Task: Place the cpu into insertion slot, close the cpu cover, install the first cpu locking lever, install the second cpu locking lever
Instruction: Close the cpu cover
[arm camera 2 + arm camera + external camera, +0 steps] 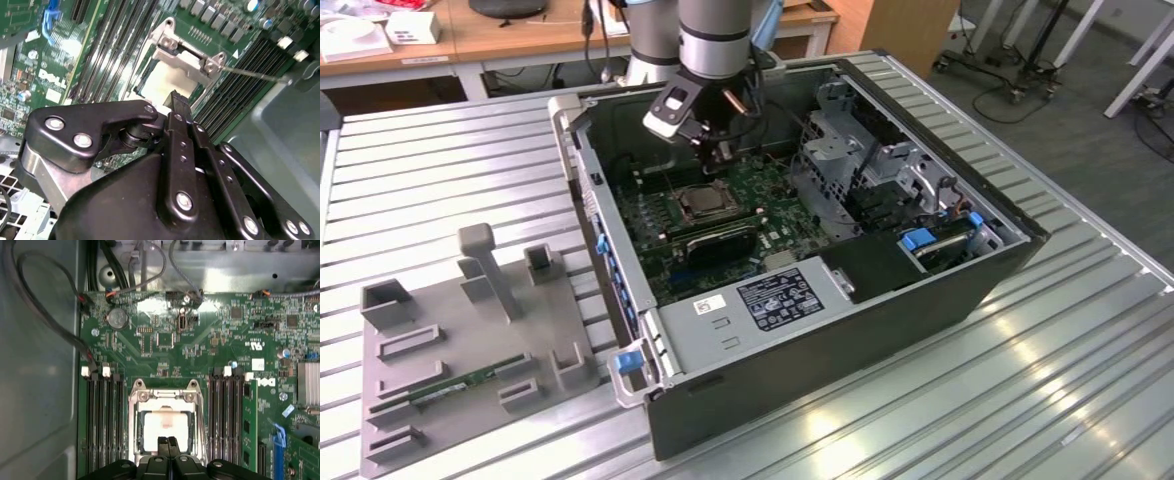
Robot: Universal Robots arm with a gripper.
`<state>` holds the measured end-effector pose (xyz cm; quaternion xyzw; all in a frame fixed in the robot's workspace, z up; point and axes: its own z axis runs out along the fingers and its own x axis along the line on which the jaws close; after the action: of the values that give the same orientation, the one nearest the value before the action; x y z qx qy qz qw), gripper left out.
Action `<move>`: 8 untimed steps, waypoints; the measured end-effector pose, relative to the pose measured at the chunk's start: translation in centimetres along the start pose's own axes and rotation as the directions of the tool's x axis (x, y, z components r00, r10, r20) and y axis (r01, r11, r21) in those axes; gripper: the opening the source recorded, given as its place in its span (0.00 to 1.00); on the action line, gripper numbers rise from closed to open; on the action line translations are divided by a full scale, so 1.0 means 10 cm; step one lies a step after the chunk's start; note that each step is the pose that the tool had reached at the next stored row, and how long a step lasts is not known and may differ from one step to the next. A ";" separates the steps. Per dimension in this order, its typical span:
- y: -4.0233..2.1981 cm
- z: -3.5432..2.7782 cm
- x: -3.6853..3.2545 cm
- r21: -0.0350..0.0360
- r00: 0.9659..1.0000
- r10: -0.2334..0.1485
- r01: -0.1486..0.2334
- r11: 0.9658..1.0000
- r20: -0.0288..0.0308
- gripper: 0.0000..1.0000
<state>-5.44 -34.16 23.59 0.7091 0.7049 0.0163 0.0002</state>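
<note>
The cpu lies flat in the insertion slot, its pale metal top showing through the cut-out of the cpu cover. The cover lies down over the chip in both wrist views, cpu under cover. A thin locking lever sticks out from one corner of the socket, away from the frame. My gripper hangs just above the chip's edge with its fingertips pressed together and nothing between them. In the exterior view the gripper sits inside the open computer case, just behind the socket.
Memory slots flank the socket on both sides. A black block sits in front of the socket, and a metal drive cage stands at the exterior view's right. Cables run along the case wall. A grey fixture plate lies outside the case.
</note>
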 end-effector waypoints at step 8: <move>-0.184 0.073 -0.002 0.000 1.000 0.000 0.000 1.000 0.000 0.11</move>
<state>-7.26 -34.15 22.82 0.7091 0.7050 0.0163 0.0002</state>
